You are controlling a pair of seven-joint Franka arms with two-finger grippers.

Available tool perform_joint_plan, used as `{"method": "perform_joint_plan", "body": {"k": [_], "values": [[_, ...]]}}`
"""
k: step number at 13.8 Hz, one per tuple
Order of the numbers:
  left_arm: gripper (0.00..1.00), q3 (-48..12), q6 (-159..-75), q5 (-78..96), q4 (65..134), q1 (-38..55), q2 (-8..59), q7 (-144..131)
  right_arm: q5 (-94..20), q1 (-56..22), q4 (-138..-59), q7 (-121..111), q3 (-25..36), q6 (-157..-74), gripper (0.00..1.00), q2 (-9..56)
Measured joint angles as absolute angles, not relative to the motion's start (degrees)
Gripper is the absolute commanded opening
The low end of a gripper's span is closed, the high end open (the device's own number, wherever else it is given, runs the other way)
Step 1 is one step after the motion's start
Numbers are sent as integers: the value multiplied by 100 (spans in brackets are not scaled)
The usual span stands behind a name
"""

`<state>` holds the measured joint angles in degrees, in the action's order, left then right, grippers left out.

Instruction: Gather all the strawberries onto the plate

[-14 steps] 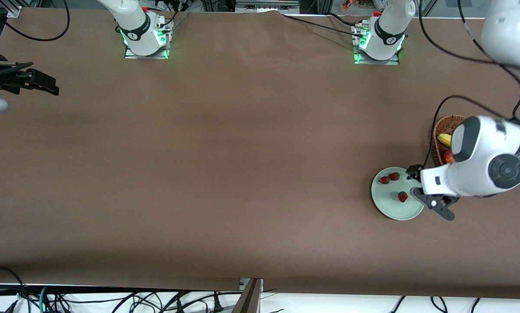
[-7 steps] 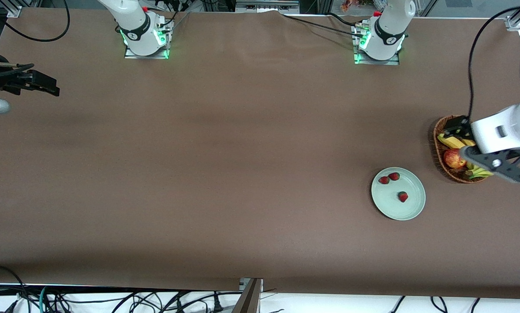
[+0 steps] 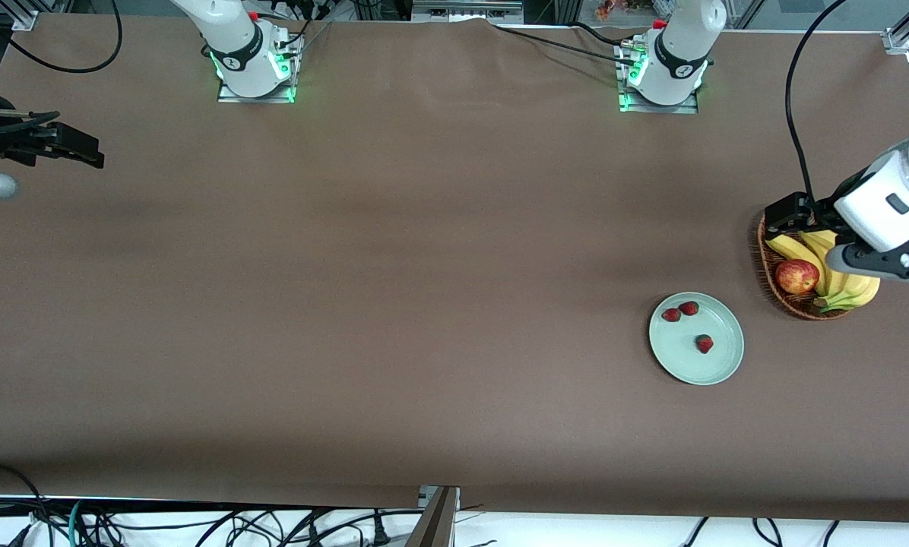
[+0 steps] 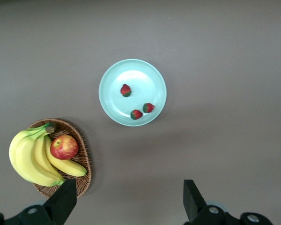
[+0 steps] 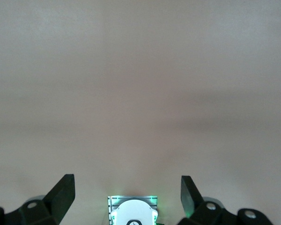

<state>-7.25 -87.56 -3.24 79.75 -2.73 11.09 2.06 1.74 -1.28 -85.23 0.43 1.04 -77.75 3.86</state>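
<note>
Table [image 3: 394, 304] bare in middle; plate [image 3: 717, 366] near left arm's end, basket [image 3: 768, 275] just beside it; left gripper [image 4: 126, 206] over basket, released, empty; right gripper [image 5: 126, 197] waits at right arm's end, fingers spread; all three strawberries [image 3: 704, 343] on plate

Pale mint-green plate [image 3: 717, 371], round, shallow, raised rim, flat on the bench toward the left arm's end. All three strawberries [image 3: 704, 344] in it, small, red, green caps. Two lie just beside each other at the rim farther from the front camera; the third sits alone near the middle.
</note>
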Motion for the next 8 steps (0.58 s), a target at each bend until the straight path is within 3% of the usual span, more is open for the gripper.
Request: {"method": "perform_joint_plan", "body": {"k": [4,8], "values": [[100,127,-9440,-225,9577,518,-63,166,174,-127,-8520,43,103,-7775,100,387],[100,76,-9560,-166,9802,493,-179,136,174,-123,-8518,43,104,-7775,100,388]]}}
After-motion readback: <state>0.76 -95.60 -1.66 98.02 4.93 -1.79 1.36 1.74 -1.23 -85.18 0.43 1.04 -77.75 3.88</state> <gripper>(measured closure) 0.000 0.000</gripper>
